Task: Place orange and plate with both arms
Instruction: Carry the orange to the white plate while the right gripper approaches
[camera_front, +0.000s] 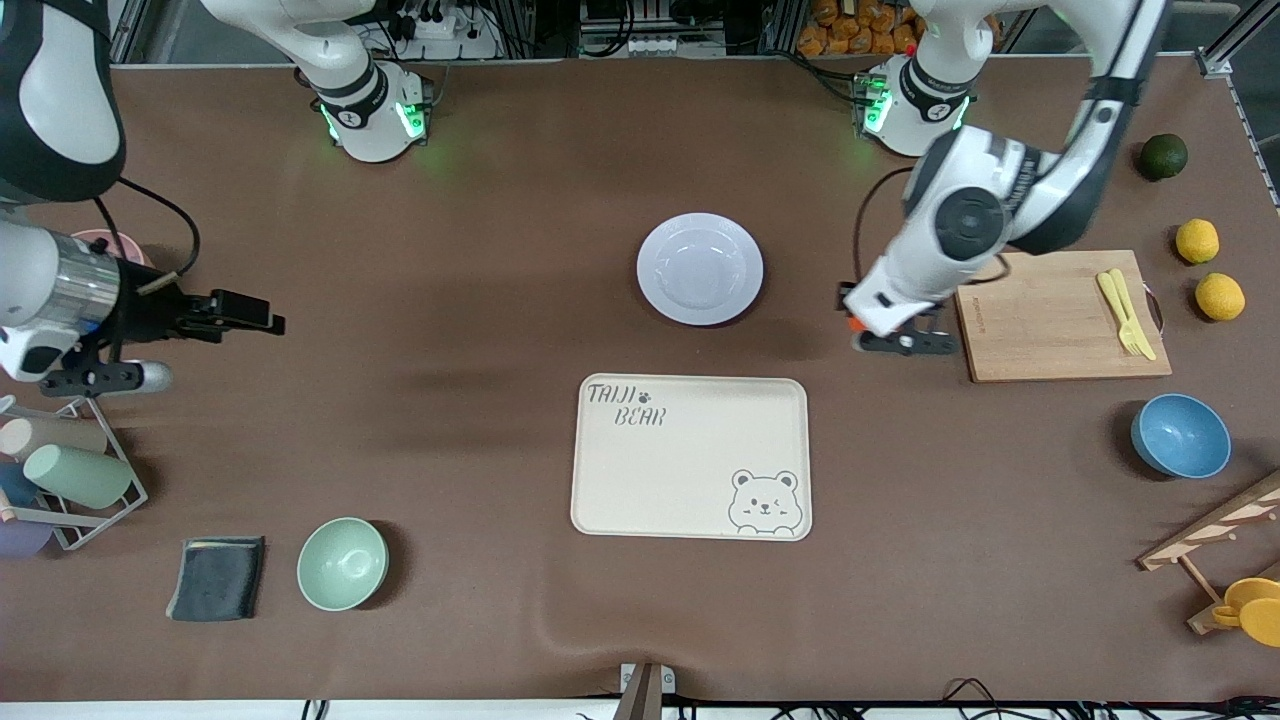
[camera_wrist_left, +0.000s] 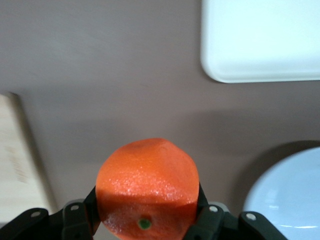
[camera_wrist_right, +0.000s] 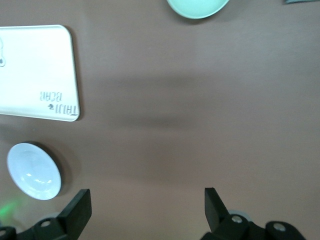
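Observation:
My left gripper (camera_front: 866, 328) is shut on the orange (camera_wrist_left: 147, 187), a bright red-orange dimpled fruit, and holds it above the bare table between the plate and the cutting board. In the front view only a sliver of the orange (camera_front: 853, 322) shows under the hand. The white plate (camera_front: 700, 268) lies on the table just farther from the front camera than the bear tray (camera_front: 690, 457). It also shows in the left wrist view (camera_wrist_left: 292, 197) and in the right wrist view (camera_wrist_right: 34, 171). My right gripper (camera_front: 262, 320) is open and empty, up over the right arm's end of the table.
A wooden cutting board (camera_front: 1050, 320) with yellow cutlery (camera_front: 1125, 312) lies beside my left gripper. Two yellow fruits (camera_front: 1197, 240), a dark green fruit (camera_front: 1163, 156) and a blue bowl (camera_front: 1180, 435) are toward the left arm's end. A pale green bowl (camera_front: 342, 563), dark cloth (camera_front: 217, 578) and cup rack (camera_front: 75, 480) are toward the right arm's end.

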